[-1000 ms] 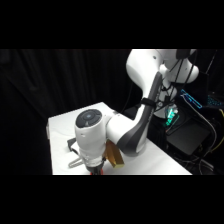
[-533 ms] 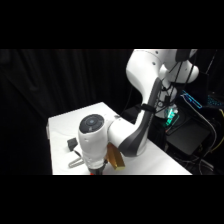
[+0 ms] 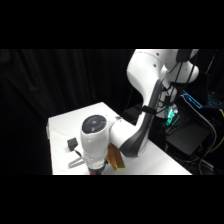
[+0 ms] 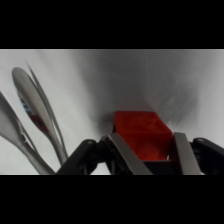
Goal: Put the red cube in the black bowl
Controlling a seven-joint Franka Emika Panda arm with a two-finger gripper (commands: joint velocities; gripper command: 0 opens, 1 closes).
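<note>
My gripper [image 3: 96, 170] sits low at the near edge of the white table [image 3: 65, 125] in the side view, its fingers cut off below; a small black cube [image 3: 72, 144] lies just to its left.

In the wrist view my gripper [image 4: 147, 150] has both fingers pressed against the red cube [image 4: 141, 134], holding it. Metal tongs [image 4: 35, 120] lie left of it. No writing is readable.

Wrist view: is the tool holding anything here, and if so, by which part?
The red cube sits between the tool's two fingers, one along each opposite side face. Whether they actually clamp it cannot be told.
</note>
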